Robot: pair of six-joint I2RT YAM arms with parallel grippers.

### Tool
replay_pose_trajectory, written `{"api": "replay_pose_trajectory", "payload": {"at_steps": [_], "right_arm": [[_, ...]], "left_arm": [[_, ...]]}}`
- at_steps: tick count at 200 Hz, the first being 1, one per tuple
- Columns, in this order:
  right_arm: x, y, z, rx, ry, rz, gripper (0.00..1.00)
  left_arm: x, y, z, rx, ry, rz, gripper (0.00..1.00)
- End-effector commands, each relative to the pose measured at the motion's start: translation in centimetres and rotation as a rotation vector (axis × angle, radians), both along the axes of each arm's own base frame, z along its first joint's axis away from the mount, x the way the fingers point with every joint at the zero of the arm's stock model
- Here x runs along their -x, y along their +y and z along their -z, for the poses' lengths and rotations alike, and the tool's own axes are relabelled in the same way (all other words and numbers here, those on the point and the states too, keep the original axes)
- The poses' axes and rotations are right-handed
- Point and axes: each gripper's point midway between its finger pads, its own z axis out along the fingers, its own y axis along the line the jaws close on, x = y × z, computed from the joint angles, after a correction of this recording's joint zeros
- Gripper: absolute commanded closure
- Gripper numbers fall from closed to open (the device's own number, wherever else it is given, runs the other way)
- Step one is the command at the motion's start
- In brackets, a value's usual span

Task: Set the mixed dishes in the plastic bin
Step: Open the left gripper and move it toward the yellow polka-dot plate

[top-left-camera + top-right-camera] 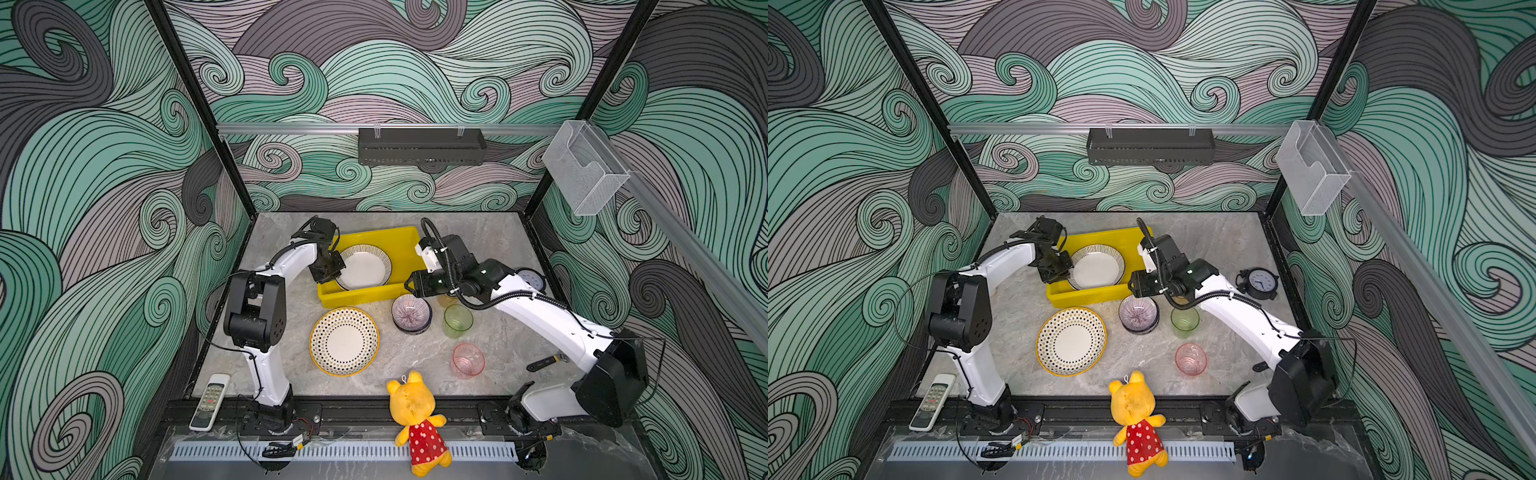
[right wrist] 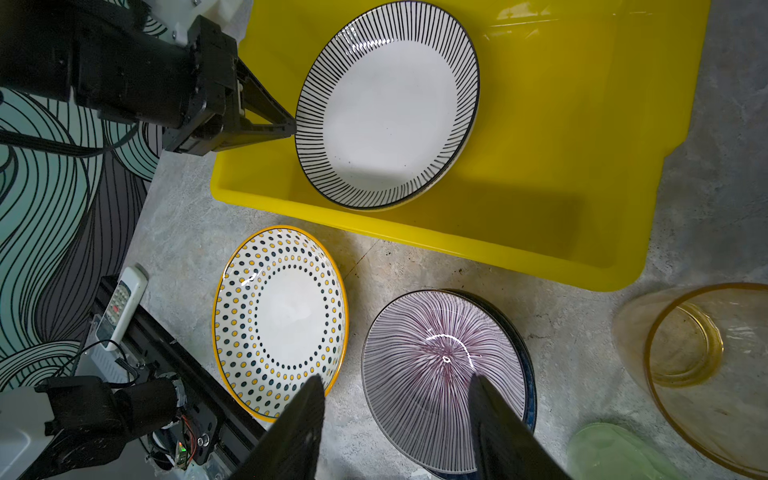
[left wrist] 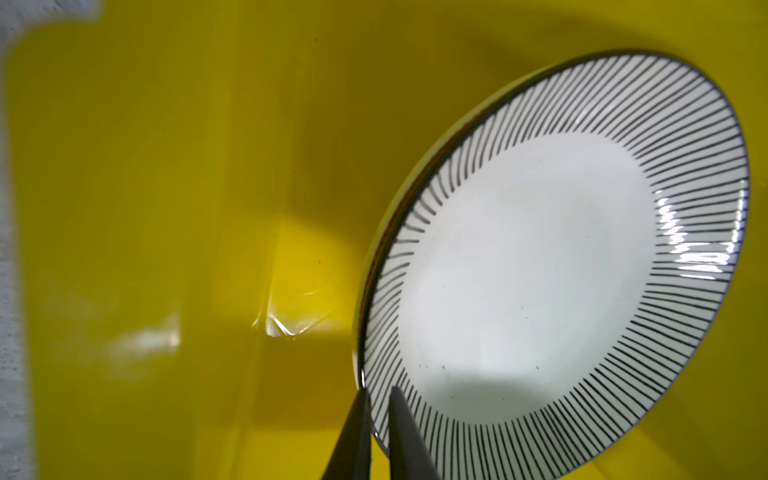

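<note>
Striped-rim plate (image 1: 363,267): left gripper (image 3: 379,399) pinches its 9 o'clock rim in a top view, plate tilted inside plastic bin (image 1: 361,297). Step, judged: release. Right gripper (image 2: 397,380) open, empty, above purple-striped bowl (image 2: 440,361). Next: descend, clamp rim.

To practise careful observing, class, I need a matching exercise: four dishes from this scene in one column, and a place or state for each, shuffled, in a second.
Column A
1. striped plate
2. dotted plate
3. purple bowl
4. pink cup

Column B
a. stacked in a darker bowl
b. tilted in the yellow bin, rim pinched by the left claw
c. see-through, upright on the table
d. lying flat, yellow-edged

Pairs: 1-b, 2-d, 3-a, 4-c
</note>
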Motion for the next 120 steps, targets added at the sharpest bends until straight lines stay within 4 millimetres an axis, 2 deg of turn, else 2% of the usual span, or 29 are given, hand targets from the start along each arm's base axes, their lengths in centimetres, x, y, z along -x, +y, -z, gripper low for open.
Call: {"api": "replay_pose_trajectory", "payload": {"at_steps": [1,68,120], "right_arm": [[0.1,0.6,-1.0,-0.014,-0.014,-0.019,0.43],[1.0,1.3,-1.4,-0.005,-0.031,-0.051,0.43],[1.8,2.1,-1.5,0.0,-0.038,-0.081,0.43]], "left_arm": [[0.2,0.1,-3.2,0.017,-0.048,0.012,0.86],[1.5,0.3,-7.0,0.034,-0.119,0.029,0.85],[3.0,0.4,-8.6,0.05,-0.148,0.04,0.84]]}}
